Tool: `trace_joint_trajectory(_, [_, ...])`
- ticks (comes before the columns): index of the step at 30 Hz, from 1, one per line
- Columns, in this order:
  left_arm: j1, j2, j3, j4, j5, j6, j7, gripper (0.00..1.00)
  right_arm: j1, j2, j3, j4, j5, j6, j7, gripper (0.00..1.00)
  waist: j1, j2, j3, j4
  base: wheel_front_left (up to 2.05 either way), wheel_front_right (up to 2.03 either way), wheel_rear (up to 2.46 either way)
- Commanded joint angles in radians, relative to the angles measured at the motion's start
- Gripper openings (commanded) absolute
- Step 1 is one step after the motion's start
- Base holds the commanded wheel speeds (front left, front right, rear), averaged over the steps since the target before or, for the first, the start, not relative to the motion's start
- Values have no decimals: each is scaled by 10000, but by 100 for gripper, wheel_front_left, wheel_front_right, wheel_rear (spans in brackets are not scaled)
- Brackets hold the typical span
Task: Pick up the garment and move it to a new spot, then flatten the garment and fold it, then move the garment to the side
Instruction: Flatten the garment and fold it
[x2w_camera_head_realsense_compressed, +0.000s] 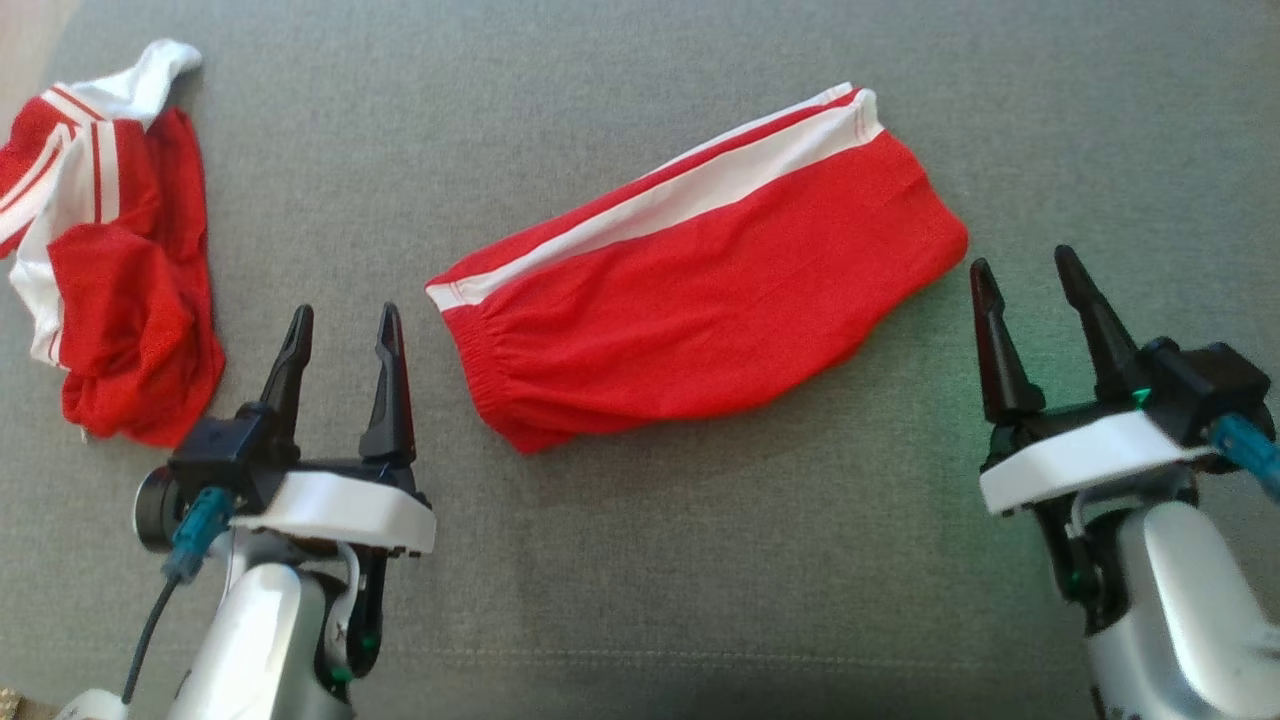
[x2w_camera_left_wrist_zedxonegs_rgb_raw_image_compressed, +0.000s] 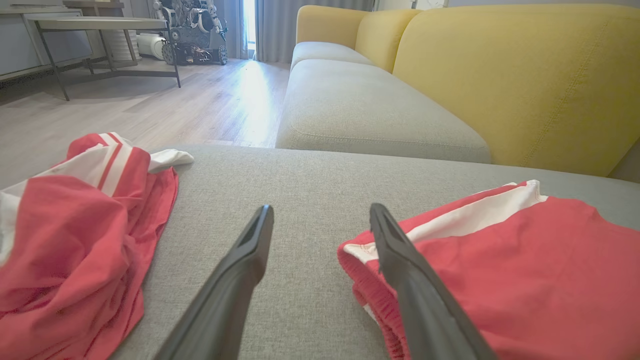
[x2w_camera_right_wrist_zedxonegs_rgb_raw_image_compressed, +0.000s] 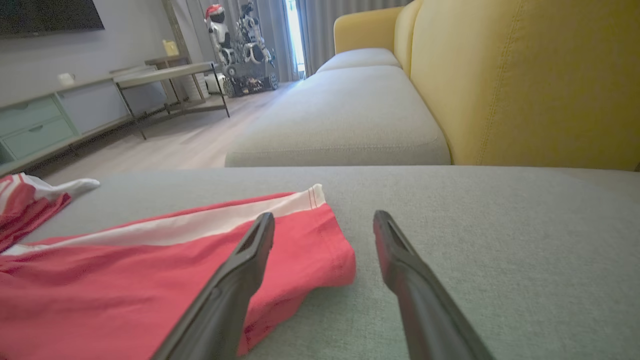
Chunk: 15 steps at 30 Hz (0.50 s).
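Fingers (x2w_camera_head_realsense_compressed: 388, 380) parted, shorts (x2w_camera_head_realsense_compressed: 700, 300) between the grippers, jersey (x2w_camera_head_realsense_compressed: 130, 300) left

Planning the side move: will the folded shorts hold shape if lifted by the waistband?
Probably not: the shorts look thin and soft, so they'd likely droop and unfold. The gathered waistband should give a thicker grip. Pushing may bunch them on the cushion.
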<state>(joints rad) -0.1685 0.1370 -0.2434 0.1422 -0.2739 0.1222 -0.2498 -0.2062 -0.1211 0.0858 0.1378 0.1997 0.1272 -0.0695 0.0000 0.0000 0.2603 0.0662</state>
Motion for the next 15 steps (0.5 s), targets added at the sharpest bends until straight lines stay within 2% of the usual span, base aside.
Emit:
trace_joint_trajectory(1, [-415, 195, 378, -353, 113, -35, -120, 100, -489, -195, 132, -190, -99, 35, 38, 100, 0, 0, 131, 86, 0, 0, 0])
trace_joint_trajectory(9, [-1156, -34, 116, -312, 240, -280, -120, 100, -1890, -728, 332, 1781, -225, 35, 331, 100, 0, 0, 923, 679, 0, 0, 0])
trace_joint_trajectory(15, [-1454, -246, -7, -163, 340, -456, -120, 100, -2654, -772, 649, 3420, -107, 35, 1036, 100, 0, 0, 1171, 978, 0, 0, 0])
